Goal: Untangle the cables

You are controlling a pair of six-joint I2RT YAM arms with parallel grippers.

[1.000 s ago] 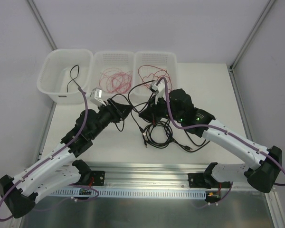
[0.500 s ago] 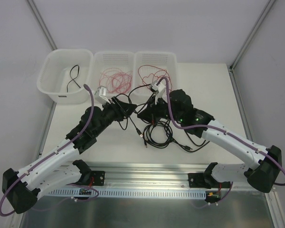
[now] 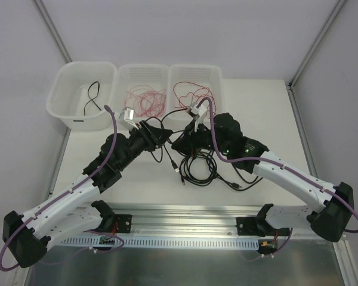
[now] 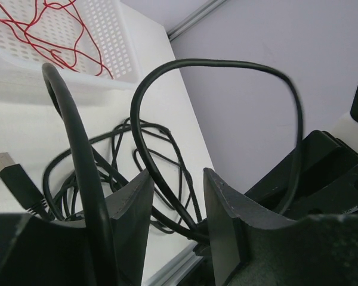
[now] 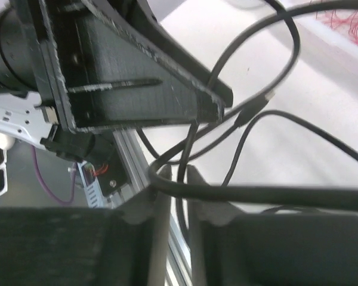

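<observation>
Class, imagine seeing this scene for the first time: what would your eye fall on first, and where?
Most striking is the tangle of black cables on the middle of the white table, with the left tool and the right tool close together over its far side. Behind stand three white baskets: red wires in the middle and right ones, one black cable in the left.

The top view looks down from above and behind the 2 arm bases, far enough back to hold the whole table [image 3: 262,113]. The left wrist view sits close behind the left gripper [image 4: 178,179], facing low across the table. The right wrist view sits closer still behind the right gripper [image 5: 175,182], and all 3 views share the black cables [image 3: 197,171].
</observation>
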